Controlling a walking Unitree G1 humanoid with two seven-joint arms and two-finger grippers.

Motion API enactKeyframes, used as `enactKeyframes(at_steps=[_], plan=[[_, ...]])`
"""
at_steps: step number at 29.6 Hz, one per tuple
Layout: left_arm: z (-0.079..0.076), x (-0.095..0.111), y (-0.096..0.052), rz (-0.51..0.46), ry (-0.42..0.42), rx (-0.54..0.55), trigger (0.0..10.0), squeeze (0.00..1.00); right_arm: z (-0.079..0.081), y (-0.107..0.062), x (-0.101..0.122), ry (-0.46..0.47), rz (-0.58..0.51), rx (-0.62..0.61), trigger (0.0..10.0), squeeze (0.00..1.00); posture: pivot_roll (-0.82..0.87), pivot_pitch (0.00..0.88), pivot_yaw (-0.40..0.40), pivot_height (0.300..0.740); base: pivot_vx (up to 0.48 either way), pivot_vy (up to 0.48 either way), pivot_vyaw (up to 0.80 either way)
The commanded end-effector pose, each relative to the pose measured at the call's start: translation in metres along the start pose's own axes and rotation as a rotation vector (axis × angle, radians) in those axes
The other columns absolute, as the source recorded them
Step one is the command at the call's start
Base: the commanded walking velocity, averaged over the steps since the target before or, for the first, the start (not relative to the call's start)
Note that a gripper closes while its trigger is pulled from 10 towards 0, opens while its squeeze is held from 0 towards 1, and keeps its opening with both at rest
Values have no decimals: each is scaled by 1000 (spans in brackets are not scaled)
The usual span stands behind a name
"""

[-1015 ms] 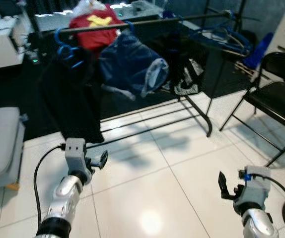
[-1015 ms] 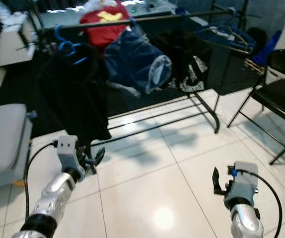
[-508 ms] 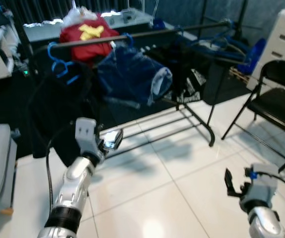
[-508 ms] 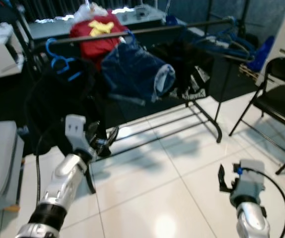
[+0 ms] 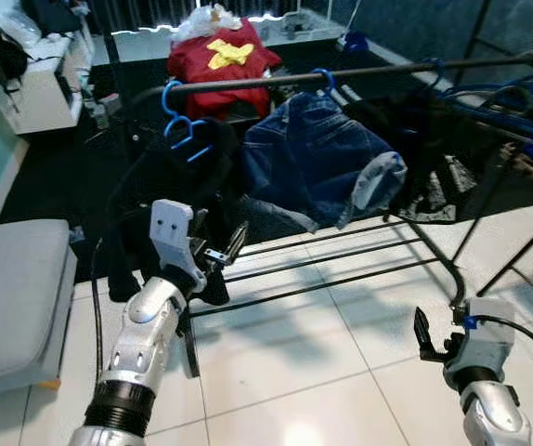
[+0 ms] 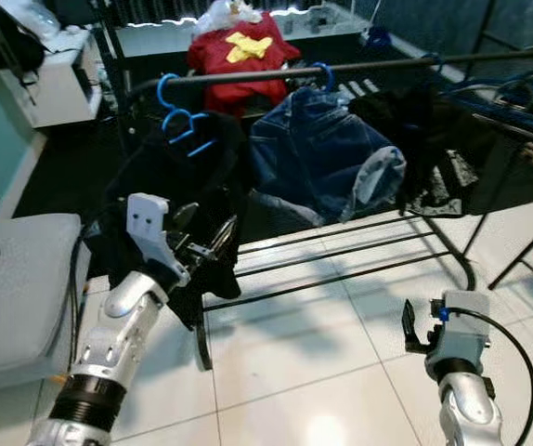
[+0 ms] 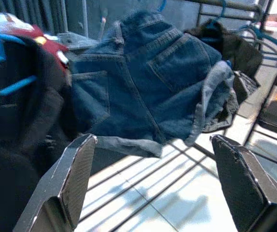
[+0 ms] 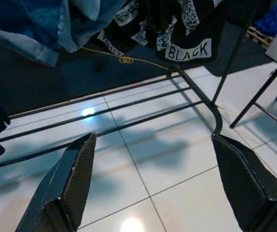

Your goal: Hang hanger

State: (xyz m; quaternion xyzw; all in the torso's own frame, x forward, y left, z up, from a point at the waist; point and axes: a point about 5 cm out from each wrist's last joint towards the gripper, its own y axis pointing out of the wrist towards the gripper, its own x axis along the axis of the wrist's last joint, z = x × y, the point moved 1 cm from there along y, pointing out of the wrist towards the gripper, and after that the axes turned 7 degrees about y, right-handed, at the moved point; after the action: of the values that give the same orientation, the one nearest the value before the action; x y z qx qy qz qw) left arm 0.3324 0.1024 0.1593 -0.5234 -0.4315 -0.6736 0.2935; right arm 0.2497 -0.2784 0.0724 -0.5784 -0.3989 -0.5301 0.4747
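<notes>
Hanging blue hanger (image 5: 185, 130), apparently plastic, black garment (image 5: 169, 200)

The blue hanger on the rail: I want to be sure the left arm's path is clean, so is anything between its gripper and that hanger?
Yes. The left gripper, fingers open, is low in front of the black garment that hangs from the blue hanger on the rail. That cloth lies between gripper and hanger; the denim garment hangs just beside.
</notes>
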Motion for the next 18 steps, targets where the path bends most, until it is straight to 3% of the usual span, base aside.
enactKeyframes(at_steps=[1,6,11,18], plan=[[3,-3,-5,21,9,17,10000,0,3,0,-1,15,6,4,10000,0,-96,95,21,740,307,0,0],[3,1,-2,16,2,42,10000,0,4,-1,-2,9,9,11,10000,0,-94,101,19,740,305,0,0],[4,17,5,-32,0,67,10000,0,2,-4,-4,-17,17,15,10000,0,-96,111,21,740,307,0,0],[17,42,11,-86,40,104,10000,0,-2,-8,-8,-21,32,10,10000,0,-91,118,21,740,288,0,800]])
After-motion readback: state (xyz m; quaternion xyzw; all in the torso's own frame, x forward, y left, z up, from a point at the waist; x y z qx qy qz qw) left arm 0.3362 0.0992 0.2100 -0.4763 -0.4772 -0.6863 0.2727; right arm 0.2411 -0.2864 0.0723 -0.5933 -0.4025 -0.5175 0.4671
